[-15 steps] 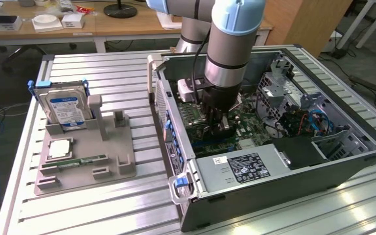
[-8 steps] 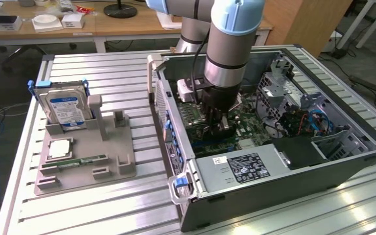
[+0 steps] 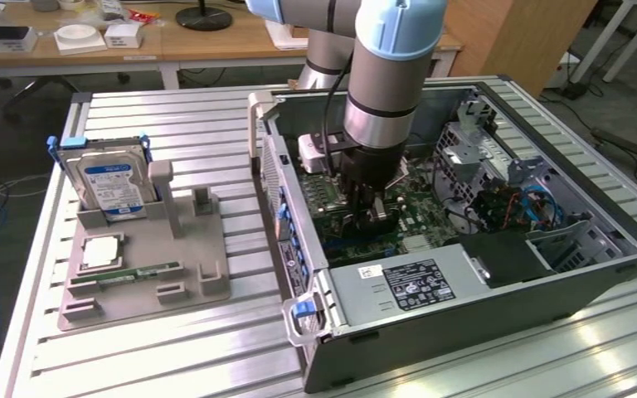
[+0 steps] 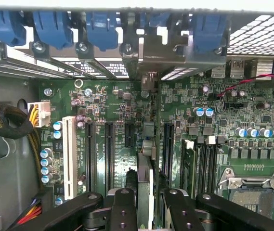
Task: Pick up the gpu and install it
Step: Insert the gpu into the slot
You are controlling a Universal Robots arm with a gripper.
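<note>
Gripping the gpu (image 4: 145, 168) edge-on, the gripper (image 4: 145, 197) has its black fingers (image 4: 122, 211) clamped against the card's flat sides. The card stands upright over the green motherboard (image 4: 214, 110), in line with the long black slots (image 4: 109, 149) (whether it touches one, I cannot tell). The exterior view shows the arm (image 3: 391, 75) reaching down into the open case (image 3: 463, 332). On the exterior view's left, a hard drive (image 3: 114, 186) stands in a grey holder (image 3: 175, 240).

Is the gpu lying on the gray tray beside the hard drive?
No, the claw holds the gpu edge-on above the motherboard.
</note>
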